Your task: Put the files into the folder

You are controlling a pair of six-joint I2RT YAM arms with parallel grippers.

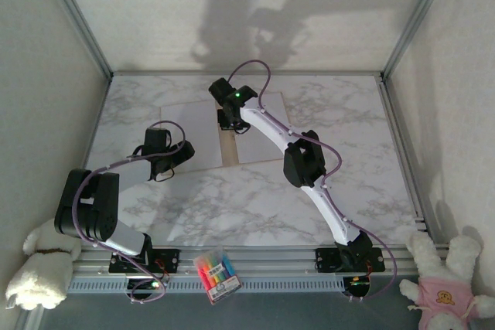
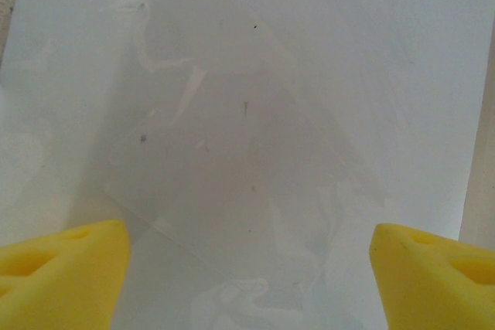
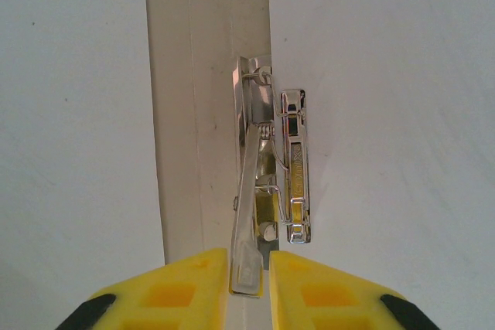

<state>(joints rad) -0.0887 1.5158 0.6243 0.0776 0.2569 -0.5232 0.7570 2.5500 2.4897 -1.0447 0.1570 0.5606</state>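
The folder (image 1: 227, 148) lies open in the middle of the table, and its tan spine (image 3: 186, 113) shows as a strip. White files (image 1: 189, 130) cover the left leaf, and more white files (image 1: 261, 135) cover the right one. On the spine sits a chrome clip (image 3: 294, 168). My right gripper (image 3: 249, 256) is part open around the clip's metal lever (image 3: 249, 191), above the spine (image 1: 228, 121). My left gripper (image 2: 247, 245) hovers open over the left sheet's near corner (image 1: 172, 161), nothing between its yellow fingers (image 2: 69, 268).
A pack of coloured markers (image 1: 216, 273) lies on the front rail. Plush toys sit at the near left (image 1: 39, 264) and near right (image 1: 445, 280) corners. Grey walls and metal frame posts (image 1: 77, 17) enclose the marble table (image 1: 232, 206).
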